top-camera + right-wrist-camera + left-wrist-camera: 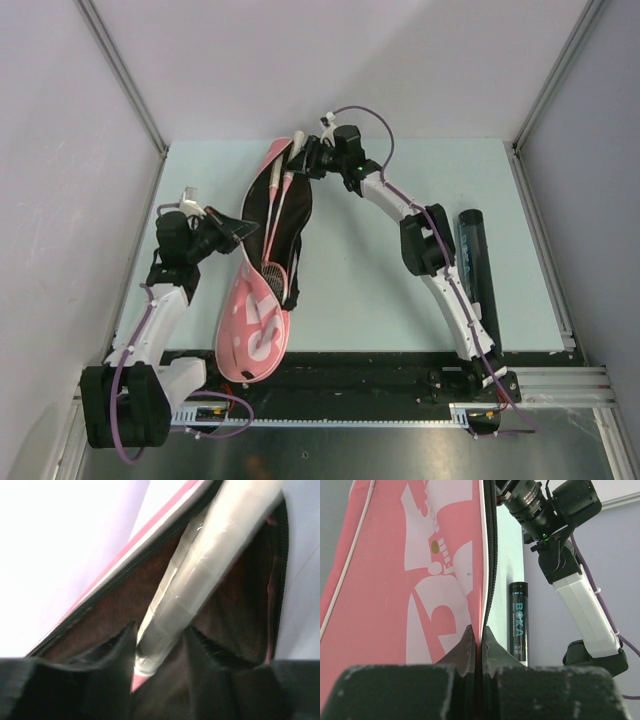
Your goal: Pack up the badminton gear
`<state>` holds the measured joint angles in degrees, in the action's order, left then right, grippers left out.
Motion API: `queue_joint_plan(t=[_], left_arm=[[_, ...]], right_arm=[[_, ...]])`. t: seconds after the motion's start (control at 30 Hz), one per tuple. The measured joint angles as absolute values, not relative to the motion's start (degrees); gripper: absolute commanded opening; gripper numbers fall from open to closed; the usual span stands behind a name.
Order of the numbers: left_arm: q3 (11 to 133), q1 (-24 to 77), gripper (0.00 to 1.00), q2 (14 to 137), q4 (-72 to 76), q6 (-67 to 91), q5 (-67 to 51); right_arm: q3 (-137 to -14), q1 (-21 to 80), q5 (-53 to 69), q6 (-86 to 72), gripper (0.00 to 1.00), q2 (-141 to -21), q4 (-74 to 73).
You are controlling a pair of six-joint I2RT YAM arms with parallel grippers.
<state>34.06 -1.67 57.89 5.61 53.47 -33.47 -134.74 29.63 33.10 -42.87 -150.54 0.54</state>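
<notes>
Pink bag (252, 335): soft, light fabric that sags. We judge the zipper rim the surest hold. Its wide end lies on the desk (380, 290), on the near side of the left end effector.
Left end effector (479, 632): closed on the bag's zipper rim, holding the flap aside so the mouth gapes.
Rackets (278, 272): two, thin and light, with stiff shafts and delicate strings. Both heads sit inside the open bag on the near side of the left end effector.
Right end effector (159, 645): closing on a white wrapped racket handle (210, 565), probably slick, at the bag's narrow far end.
Dark tube (470, 255): rigid and likely to roll. It lies on the desk, well apart from the bag, beside the right arm. We cannot tell its contents.
</notes>
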Motion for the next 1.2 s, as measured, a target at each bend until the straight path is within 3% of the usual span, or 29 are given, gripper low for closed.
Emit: queue_joint_plan(t=[0.07, 0.1, 0.2, 0.37, 0.63, 0.83, 0.87, 1.0, 1.13, 1.2], left_arm=[[34.06, -1.43, 0.0, 58.43, 5.69, 53.39, -33.36], [34.06, -1.32, 0.0, 58.67, 5.67, 53.01, -33.19], [34.09, -0.84, 0.0, 60.51, 5.56, 52.38, -32.49], [35.73, 1.34, 0.0, 65.73, 2.96, 51.75, -33.43], [36.97, 4.23, 0.0, 66.57, 2.39, 50.85, -33.63], [37.12, 4.75, 0.0, 67.96, 2.61, 50.43, -34.41], [37.41, 4.86, 0.01, 68.88, 2.61, 50.39, -34.89], [38.81, 6.17, 0.23, 71.31, 0.75, 48.42, -33.8], [44.07, 8.67, 0.31, 72.64, -3.88, 43.86, -28.21], [48.36, 10.5, 0.31, 74.37, -5.87, 40.73, -23.68]], right_arm=[[-136.44, 29.34, 32.93, -43.33, 0.05, -151.87, 0.51], [-136.84, 29.26, 32.53, -45.56, 0.0, -152.2, -0.1], [-133.82, 29.34, 32.53, -50.35, 0.0, -150.91, -1.02], [-112.81, 30.15, 29.82, -57.41, 0.0, -141.51, 5.87], [-108.01, 30.79, 27.62, -61.54, 0.0, -139.28, 11.42], [-108.86, 30.79, 27.59, -61.84, 0.07, -138.87, 9.56], [-109.14, 30.96, 27.2, -61.8, 0.07, -138.87, 9.39], [-112.07, 31.33, 26.72, -61.43, 0.06, -140.2, 7.92], [-113.1, 31.77, 27.88, -60.14, 0.05, -141.03, 7.22], [-113.1, 32.14, 29.02, -59.96, 0.03, -141.14, 7.01]])
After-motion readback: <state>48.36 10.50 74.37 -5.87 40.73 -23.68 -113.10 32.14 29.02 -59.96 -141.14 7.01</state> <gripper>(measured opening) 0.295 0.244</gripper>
